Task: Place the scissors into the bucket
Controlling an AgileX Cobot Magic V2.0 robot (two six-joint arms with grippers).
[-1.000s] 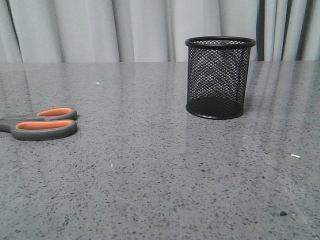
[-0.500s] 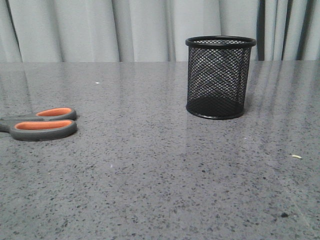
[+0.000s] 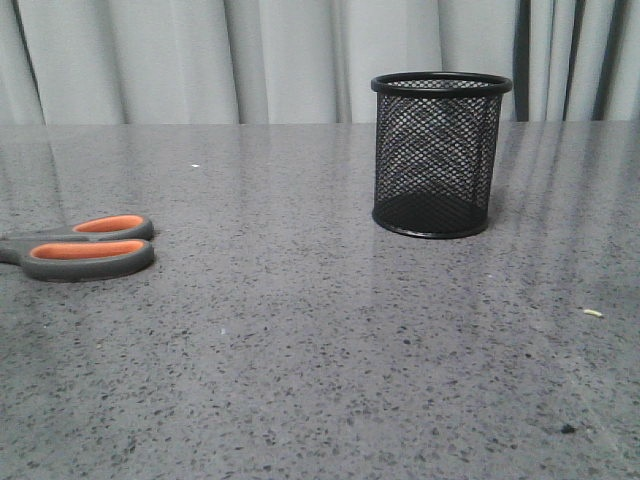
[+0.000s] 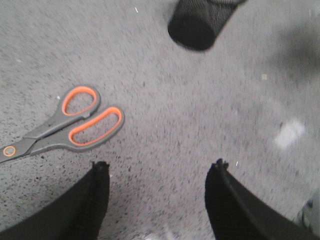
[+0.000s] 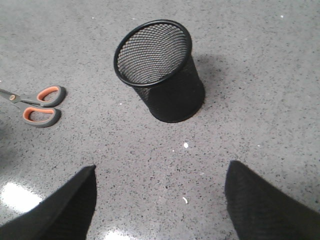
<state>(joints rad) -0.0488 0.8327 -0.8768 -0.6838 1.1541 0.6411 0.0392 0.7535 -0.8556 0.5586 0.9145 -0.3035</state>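
The scissors (image 3: 85, 245), dark grey handles lined orange, lie flat at the table's left, blades cut off by the front view's edge. They also show in the left wrist view (image 4: 75, 124) and the right wrist view (image 5: 40, 105). The black wire-mesh bucket (image 3: 438, 155) stands upright and empty at centre right; it also shows in the right wrist view (image 5: 162, 70) and partly in the left wrist view (image 4: 200, 22). My left gripper (image 4: 160, 167) is open and empty above bare table, close to the scissors' handles. My right gripper (image 5: 160, 170) is open and empty, short of the bucket.
The grey speckled table (image 3: 300, 330) spreads wide around both objects. A pale curtain (image 3: 250, 60) hangs behind the table's far edge. Small crumbs (image 3: 592, 313) lie at the right. Neither arm shows in the front view.
Scissors and bucket have not moved in the front view. The view itself shifts by a pixel or two.
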